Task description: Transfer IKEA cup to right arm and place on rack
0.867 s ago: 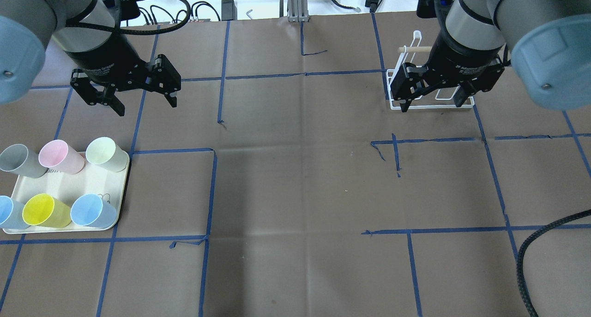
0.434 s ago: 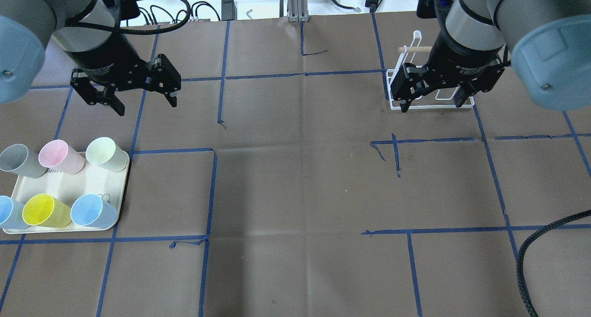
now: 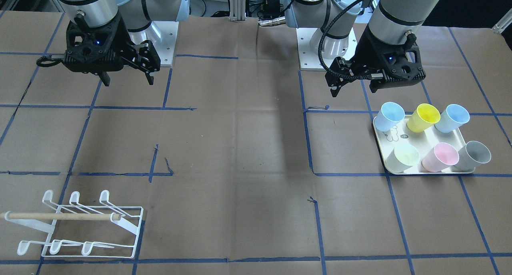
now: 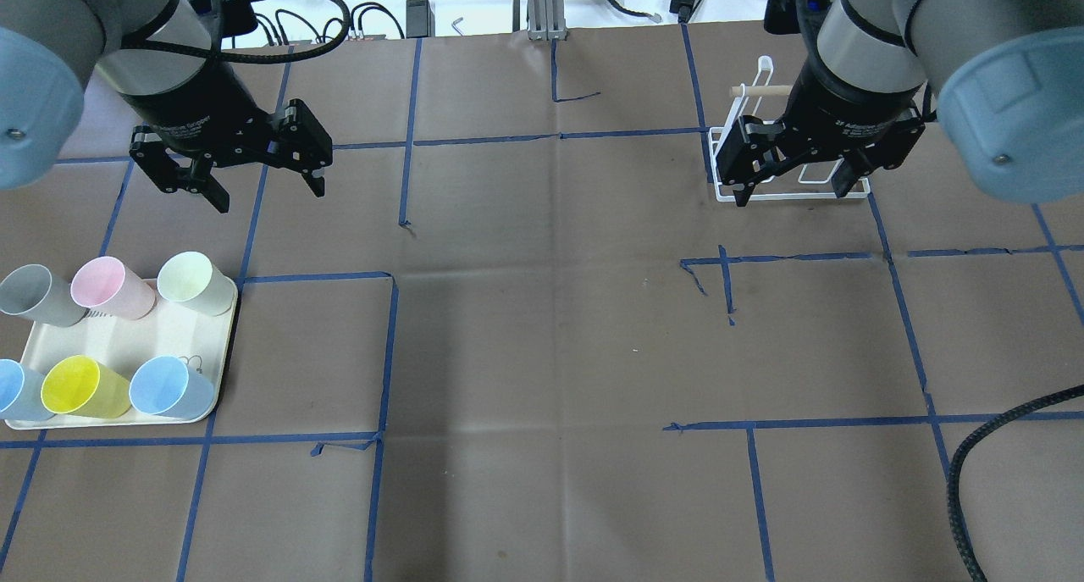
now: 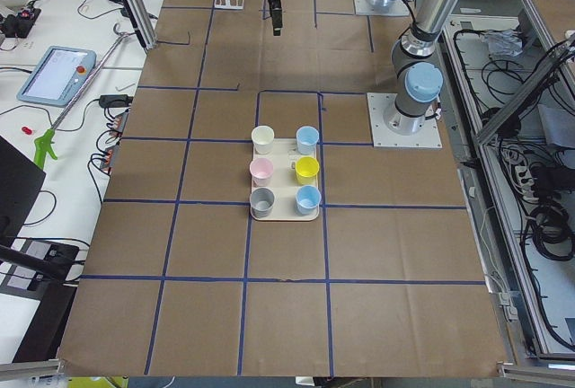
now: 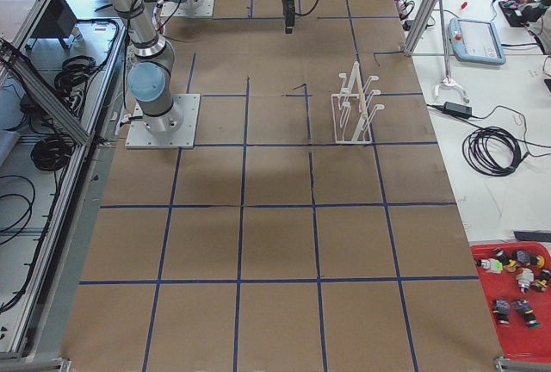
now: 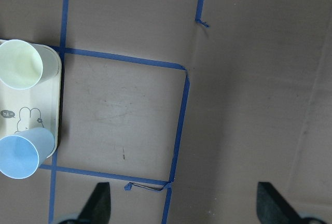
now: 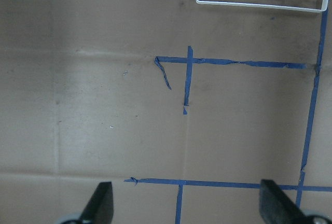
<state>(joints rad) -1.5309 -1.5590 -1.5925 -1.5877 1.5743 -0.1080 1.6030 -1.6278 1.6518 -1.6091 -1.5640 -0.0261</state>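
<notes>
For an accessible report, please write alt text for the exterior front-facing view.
Over a brown table marked with blue tape, the left pincer and the right pincer hang open and empty. Six pastel cups stand on a cream tray near the left pincer. An empty white wire rack stands on the right pincer's side, nearest the camera.

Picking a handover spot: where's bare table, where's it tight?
Bare: the whole middle of the table, between tray and rack. Tight: the tray itself, six cups in two rows. Rack holds nothing.
</notes>
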